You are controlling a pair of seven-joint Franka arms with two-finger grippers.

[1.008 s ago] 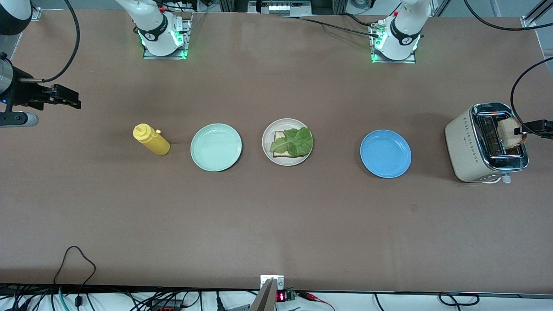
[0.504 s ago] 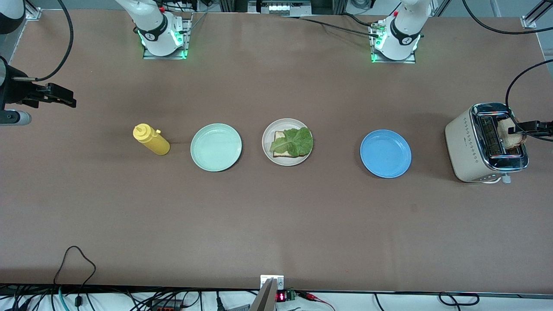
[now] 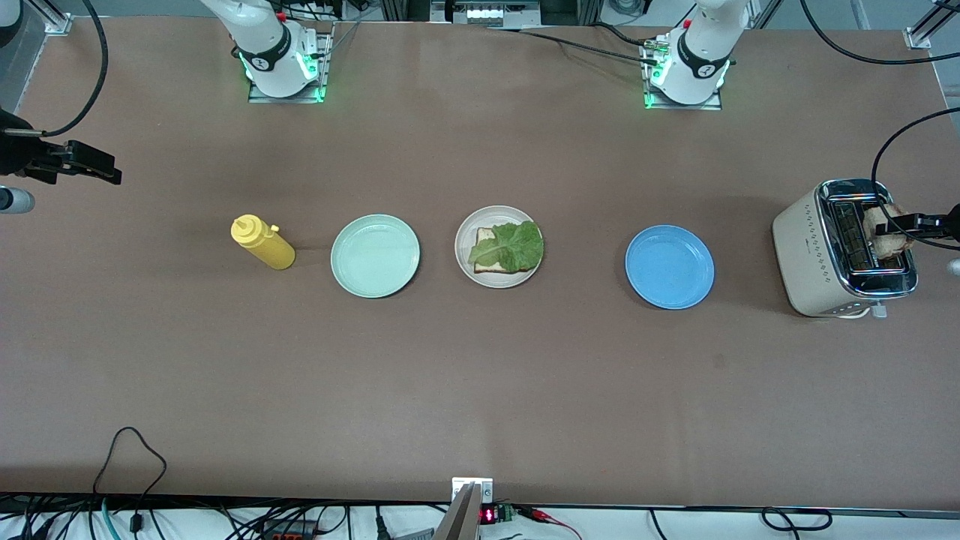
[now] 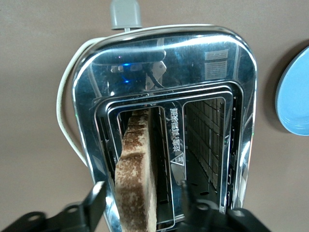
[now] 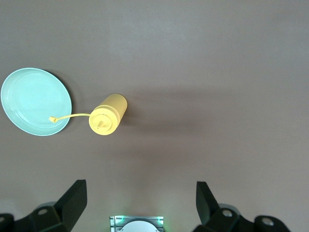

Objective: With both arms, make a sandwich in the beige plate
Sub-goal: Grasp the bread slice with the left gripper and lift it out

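Pinching toast slice (image 4: 136, 183) in toaster (image 4: 164, 125): left gripper (image 4: 142, 205) half-closed around it, contact unclear. Straight-up pull advised. Beige plate (image 3: 472, 270) mid-table, lettuce (image 3: 510, 246) on. Right gripper (image 5: 140, 195) open, parked.

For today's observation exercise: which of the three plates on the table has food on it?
The beige plate, between the mint green plate and the blue plate; it alone holds toast and lettuce.
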